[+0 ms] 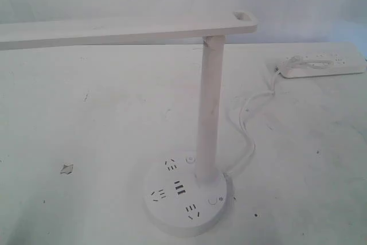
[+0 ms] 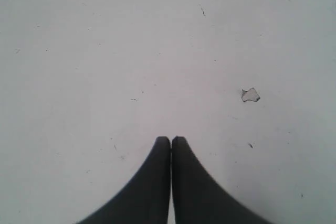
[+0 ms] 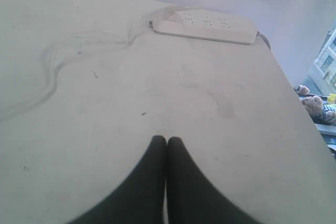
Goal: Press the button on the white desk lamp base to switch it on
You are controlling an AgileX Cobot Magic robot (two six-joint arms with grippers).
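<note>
Currently, the left gripper (image 2: 171, 140) is clenched: its two dark fingers (image 2: 152, 182) meet tip to tip with nothing between them, above bare table (image 2: 105, 51), with a chipped patch (image 2: 251, 95) near the tips. The right gripper (image 3: 166, 140) is likewise closed and empty; the power strip (image 3: 205, 24) lies well beyond its tips. Neither gripper appears in the exterior view.

The white desk lamp base (image 1: 172, 213) stands flat on the table at 6 o'clock of the exterior view. The button (image 1: 213, 202) sits on the disc's top face at 3 to 4 o'clock, near the rim. The pole (image 1: 207, 113) rises at 1 o'clock. A second round button (image 1: 190, 158) sits at 12 o'clock; do not confuse the two. A cable (image 1: 246, 124) runs from the base toward the strip, between 1 and 2 o'clock.

Handling (judgement): the base is rigid, smooth plastic and looks thick enough to resist a vertical press. The long head (image 1: 114, 31) overhangs toward 9 o'clock, so a sideways push may slide or tip the lamp. No grasp is needed. Apply the closed fingertips straight down on the button centre. The button is flush, so expect short travel and light force.

Markings: a tiny sun-like mark (image 1: 222, 199) lies just beside the button at 3 o'clock. No brand name or legible text shows on the lamp. The strip's printing is too small to read.
</note>
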